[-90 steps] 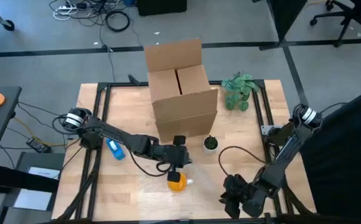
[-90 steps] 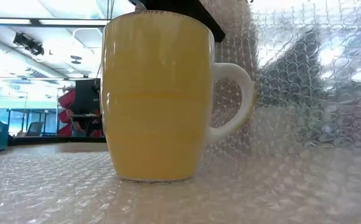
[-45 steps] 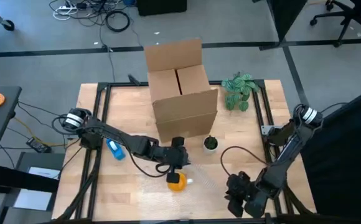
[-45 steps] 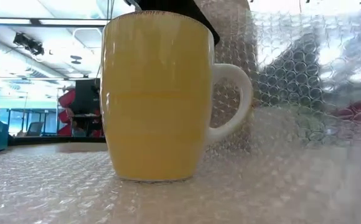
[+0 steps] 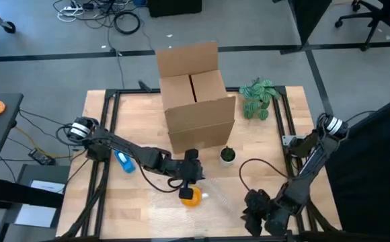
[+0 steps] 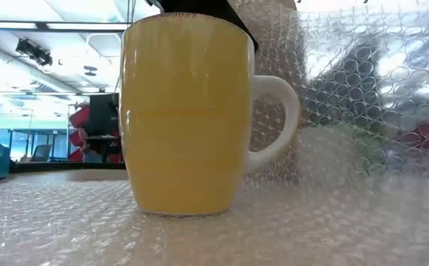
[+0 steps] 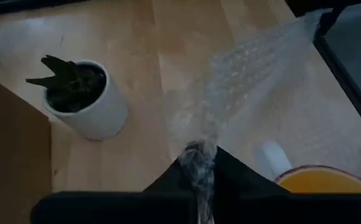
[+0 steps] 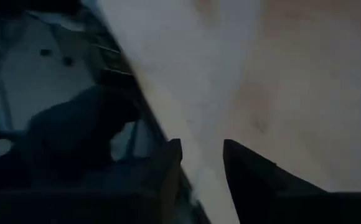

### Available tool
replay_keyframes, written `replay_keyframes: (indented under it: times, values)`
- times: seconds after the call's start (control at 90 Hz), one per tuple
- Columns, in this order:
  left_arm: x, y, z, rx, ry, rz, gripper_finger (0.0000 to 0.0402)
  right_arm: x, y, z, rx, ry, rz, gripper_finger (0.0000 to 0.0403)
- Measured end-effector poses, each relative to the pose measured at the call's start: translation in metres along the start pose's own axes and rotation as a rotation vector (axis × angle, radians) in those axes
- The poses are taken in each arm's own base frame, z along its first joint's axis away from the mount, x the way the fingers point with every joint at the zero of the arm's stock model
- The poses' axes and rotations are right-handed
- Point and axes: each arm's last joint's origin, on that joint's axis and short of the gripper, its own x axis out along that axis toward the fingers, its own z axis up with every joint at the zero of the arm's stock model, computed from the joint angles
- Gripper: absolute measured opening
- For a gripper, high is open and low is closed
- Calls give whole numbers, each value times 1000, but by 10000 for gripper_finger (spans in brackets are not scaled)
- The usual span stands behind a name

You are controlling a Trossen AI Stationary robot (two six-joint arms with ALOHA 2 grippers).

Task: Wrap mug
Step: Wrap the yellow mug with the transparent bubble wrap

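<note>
Yellow mug (image 6: 185, 118) with a white handle stands upright on a sheet of bubble wrap (image 6: 333, 148) near the front middle of the wooden table (image 5: 148, 107), at about six o'clock from the cardboard box (image 5: 196, 94). The left gripper (image 5: 193, 172) sits just behind the mug at its twelve o'clock, fingers pinched together on an edge of the bubble wrap, which rises behind the mug. A small potted succulent (image 7: 81, 96) stands near, at the mug's one o'clock. The right gripper (image 5: 257, 214) hangs low at the table's front right corner, its fingers (image 8: 249, 168) apart.
</note>
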Motion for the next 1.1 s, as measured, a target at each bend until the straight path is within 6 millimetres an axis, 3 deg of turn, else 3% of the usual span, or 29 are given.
replay_keyframes:
  times: [0.333,0.656,0.767,0.9,1.1]
  values:
    - [0,-3,-3,8,30,-26,0,16,-6,0,-2,37,-59,108]
    - [-2,-8,-2,15,23,-47,0,56,-11,-17,-7,185,-70,105]
    - [-5,-11,-1,15,12,-55,0,59,-13,-17,-44,158,-84,81]
    - [-9,-15,1,19,4,-92,0,59,-12,-16,-92,131,-78,14]
    - [-11,-25,-1,-12,32,-234,0,59,-12,-14,-108,104,-77,2]
